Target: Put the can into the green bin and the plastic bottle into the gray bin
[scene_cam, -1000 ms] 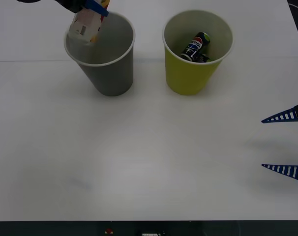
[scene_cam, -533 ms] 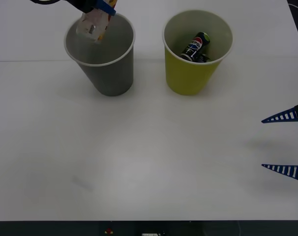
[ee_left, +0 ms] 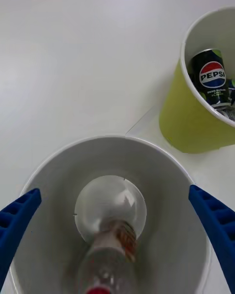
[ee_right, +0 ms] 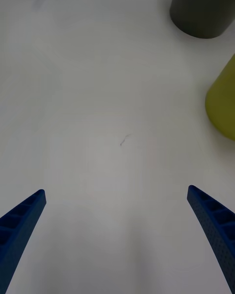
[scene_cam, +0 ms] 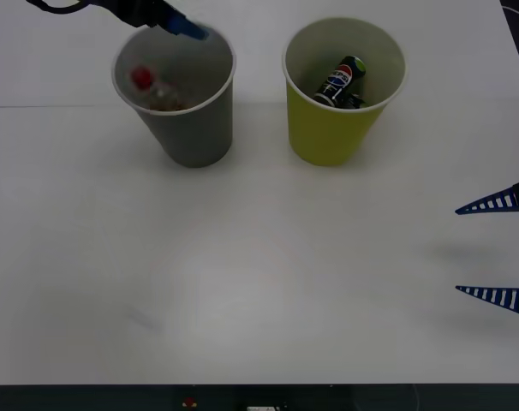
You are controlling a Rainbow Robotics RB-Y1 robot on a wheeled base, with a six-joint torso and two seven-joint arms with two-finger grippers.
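Our right claw [scene_cam: 498, 250] has two slim blue fingers, each tapering to a sharp point, with pale slots cut along the length like a ladder of ribs. From its wrist camera our fingers [ee_right: 214, 228] look solid royal blue, wedge-shaped, with stepped ridges behind the inner faces. Our left claw [ee_left: 117, 235] has the same blue ribbed wedges. From the front, beside the gray bin [scene_cam: 195, 128], one blue fingertip [scene_cam: 187, 28] joins a black wrist body trailing a dark cable.
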